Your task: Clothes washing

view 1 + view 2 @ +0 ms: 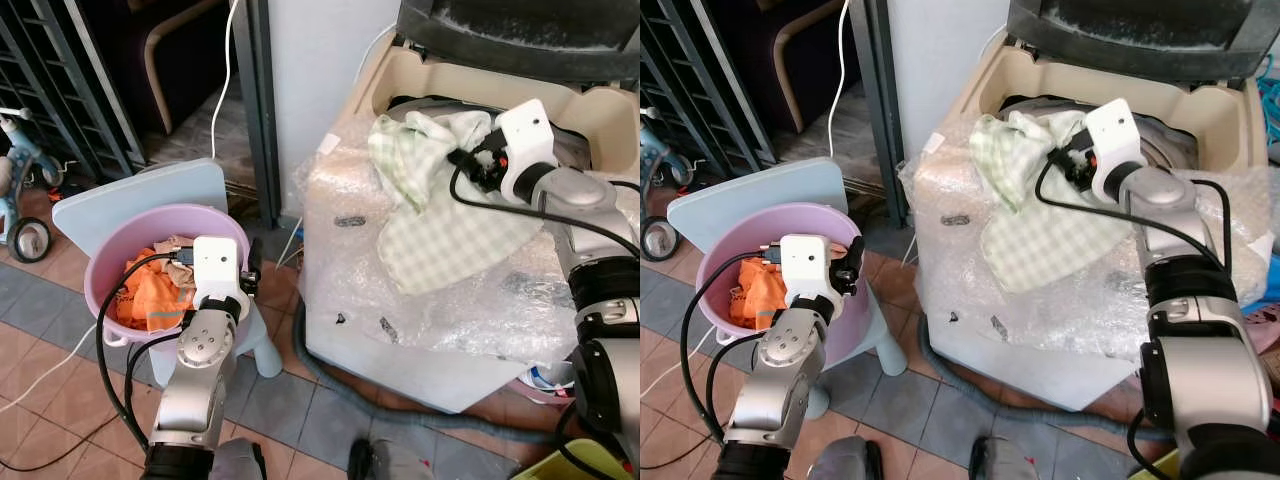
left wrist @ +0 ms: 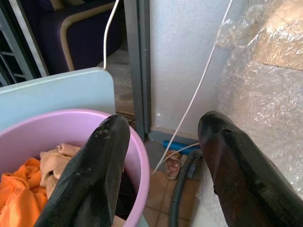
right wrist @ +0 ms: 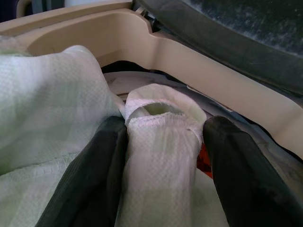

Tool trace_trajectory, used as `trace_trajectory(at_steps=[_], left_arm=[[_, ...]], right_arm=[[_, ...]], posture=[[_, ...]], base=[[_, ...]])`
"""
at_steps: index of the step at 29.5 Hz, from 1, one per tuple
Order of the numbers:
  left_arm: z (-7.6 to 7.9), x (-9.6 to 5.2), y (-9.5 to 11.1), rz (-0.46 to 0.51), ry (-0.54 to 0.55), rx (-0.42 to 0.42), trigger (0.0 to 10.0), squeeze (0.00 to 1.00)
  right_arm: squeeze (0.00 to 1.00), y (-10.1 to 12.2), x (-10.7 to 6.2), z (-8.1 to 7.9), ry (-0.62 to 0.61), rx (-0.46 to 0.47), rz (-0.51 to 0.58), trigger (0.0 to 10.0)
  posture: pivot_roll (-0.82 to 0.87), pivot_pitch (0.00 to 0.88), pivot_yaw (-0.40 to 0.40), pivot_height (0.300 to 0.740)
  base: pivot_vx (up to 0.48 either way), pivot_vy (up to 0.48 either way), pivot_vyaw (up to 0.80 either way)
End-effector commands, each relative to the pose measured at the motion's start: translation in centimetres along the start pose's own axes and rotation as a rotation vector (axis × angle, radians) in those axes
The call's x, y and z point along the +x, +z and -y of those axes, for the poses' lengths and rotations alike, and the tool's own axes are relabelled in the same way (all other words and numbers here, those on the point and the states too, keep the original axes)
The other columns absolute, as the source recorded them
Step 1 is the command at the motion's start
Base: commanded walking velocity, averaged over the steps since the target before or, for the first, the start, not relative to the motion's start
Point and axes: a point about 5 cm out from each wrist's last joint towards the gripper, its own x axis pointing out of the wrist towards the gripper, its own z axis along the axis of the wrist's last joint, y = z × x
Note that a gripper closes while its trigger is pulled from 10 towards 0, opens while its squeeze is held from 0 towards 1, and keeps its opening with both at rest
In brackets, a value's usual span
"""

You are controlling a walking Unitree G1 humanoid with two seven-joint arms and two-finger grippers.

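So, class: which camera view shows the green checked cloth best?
The left eye view: the green checked cloth shows whole, draped over the washing machine. The right eye view matches it; the right wrist view gives a close fold between the right gripper's jaws.

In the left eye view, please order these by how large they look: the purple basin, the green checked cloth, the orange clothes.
1. green checked cloth
2. purple basin, though partly hidden by the left arm, so close to the cloth
3. orange clothes

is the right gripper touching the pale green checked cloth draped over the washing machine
Touching. In the right wrist view, a fold of the pale green checked cloth sits between the right gripper's fingers, pressed against one of them.
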Motion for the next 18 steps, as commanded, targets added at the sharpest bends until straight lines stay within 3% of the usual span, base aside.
trace_trajectory(at_steps=[1,2,4,7,8,9,10,11,15,16,18], left_arm=[[0.1,0.2,0.1,0.006,0.001,0.008,10.0,0.0],[0.0,0.1,0.1,0.009,0.009,0.008,10.0,0.0],[-0.2,0.0,0.0,0.005,0.022,0.01,10.0,0.0],[-0.3,-0.1,-0.2,-0.001,0.03,0.012,10.0,0.0],[-0.3,-0.1,-0.2,-0.001,0.03,0.011,10.0,0.0],[-0.2,-0.1,-0.2,-0.001,0.03,0.01,10.0,0.0],[-0.2,-0.1,-0.2,0.001,0.029,0.008,10.0,0.0],[-0.1,-0.1,-0.1,0.004,0.026,0.004,10.0,0.0],[0.1,-0.1,0.0,0.007,0.026,0.001,10.0,0.0],[-0.1,-0.2,-0.1,0.004,0.029,0.001,10.0,0.0],[-0.2,-0.2,-0.3,-0.001,0.029,0.002,10.0,0.0]], right_arm=[[0.0,1.6,0.3,0.6,-0.07,0.058,0.064,0.0],[0.0,3.8,0.5,0.8,-0.113,0.102,0.155,0.0],[0.0,6.0,0.6,0.9,-0.148,0.138,0.252,0.0],[0.0,6.8,0.7,0.9,-0.181,0.126,0.279,0.0],[0.0,7.2,0.8,0.7,-0.173,0.105,0.299,10.0],[0.0,7.5,0.8,0.4,-0.165,0.09,0.314,10.0],[0.13,7.7,0.8,0.3,-0.163,0.072,0.329,10.0],[1.0,7.9,0.7,0.1,-0.146,0.05,0.351,10.0],[1.0,8.1,0.1,-1.2,0.127,-0.047,0.425,10.0],[1.0,6.8,-0.7,-1.4,0.305,-0.101,0.38,10.0],[1.0,5.5,-1.6,-1.0,0.406,-0.164,0.336,10.0]], posture=[[-0.03,0.042,-0.015,0.74],[-0.02,0.039,-0.023,0.74],[-0.01,0.039,-0.026,0.74],[-0.01,0.037,-0.03,0.74],[-0.01,0.035,-0.03,0.74],[-0.01,0.035,-0.03,0.74],[-0.01,0.036,-0.031,0.74],[-0.01,0.039,-0.03,0.74],[-0.01,0.045,-0.032,0.74],[-0.02,0.046,-0.029,0.74],[-0.03,0.049,-0.024,0.74]], base=[[0.0,0.0,0.0],[0.0,0.0,0.0],[0.0,0.0,0.0],[0.0,0.0,0.0],[0.0,0.0,0.0],[0.0,0.0,0.0],[0.0,0.0,0.0],[0.0,0.0,0.0],[0.0,0.0,0.0],[0.0,0.0,0.0],[0.0,0.0,0.0]])
